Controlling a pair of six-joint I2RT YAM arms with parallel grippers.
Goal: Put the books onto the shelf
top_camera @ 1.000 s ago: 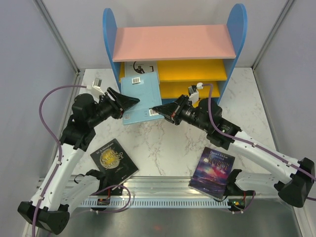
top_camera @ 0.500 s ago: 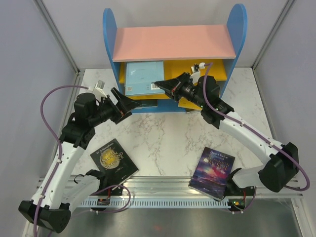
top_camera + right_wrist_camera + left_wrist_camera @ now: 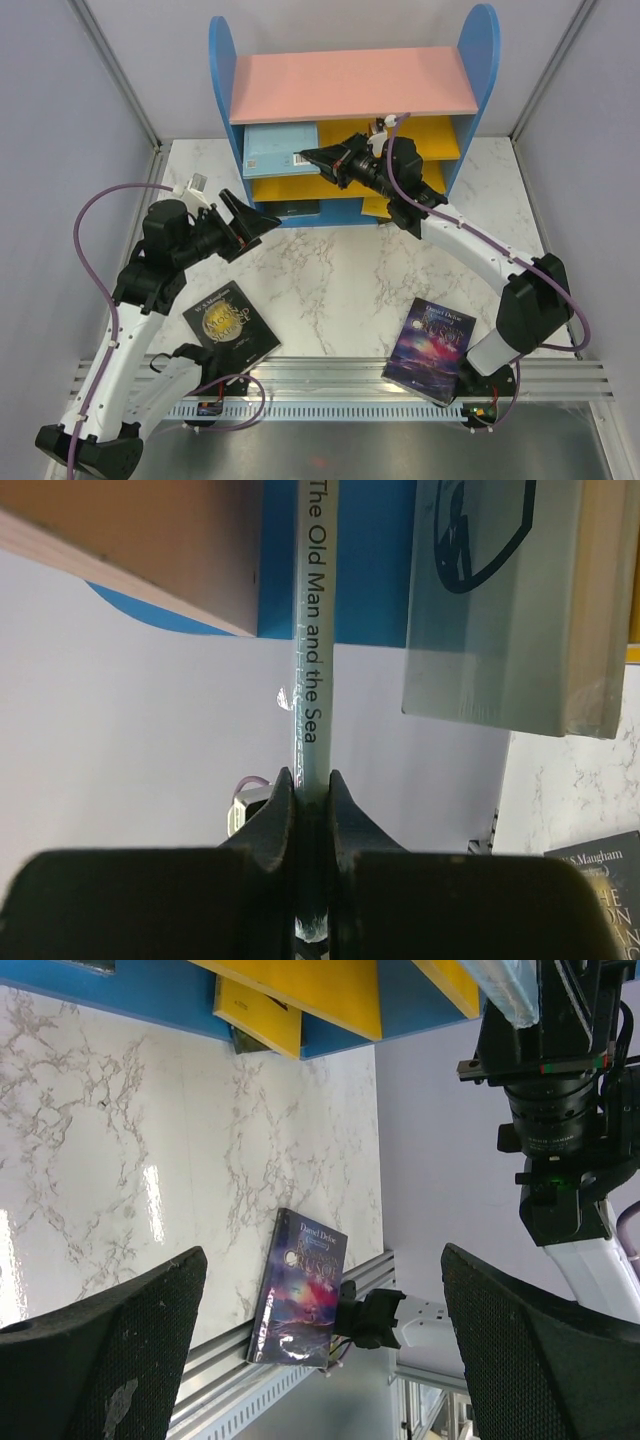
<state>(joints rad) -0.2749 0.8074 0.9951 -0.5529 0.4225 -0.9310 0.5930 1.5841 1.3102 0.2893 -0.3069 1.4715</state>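
1. The left fingers (image 3: 255, 212) are spread wide and grasp nothing. They hover over the white marble table (image 3: 330, 285), left of its middle, with their tips turned toward the right side.
2. A black paperback with a gold moon (image 3: 230, 325) lies flat toward the table's front-left corner, face up and untouched.
3. A small bookcase with blue round-topped side panels, a pink top board and yellow-orange shelves (image 3: 350, 85) stands at the middle of the table's back edge.
4. A dark book (image 3: 295, 208) sits at the left of the bookcase's lower compartment, just above the blue base.
5. A thin pale blue paperback (image 3: 278, 150) is in the left half of the upper compartment, just under the pink board, with its barcoded cover facing up. In the right wrist view its spine reads "The Old Man and the Sea".
6. The right fingers (image 3: 312, 790) are clenched on that pale blue paperback, pinching its spine between both pads.
7. A grey-blue book with a dark shield emblem (image 3: 495, 600) lies flat just below the held one. Whether the two touch cannot be told.
8. A plain yellow book (image 3: 258, 1015) pokes out of the lower compartment at its right side.
9. A blue-purple galaxy paperback (image 3: 430, 337) lies face up at the table's front edge, right of the middle, with its near end over the metal rail (image 3: 330, 375).
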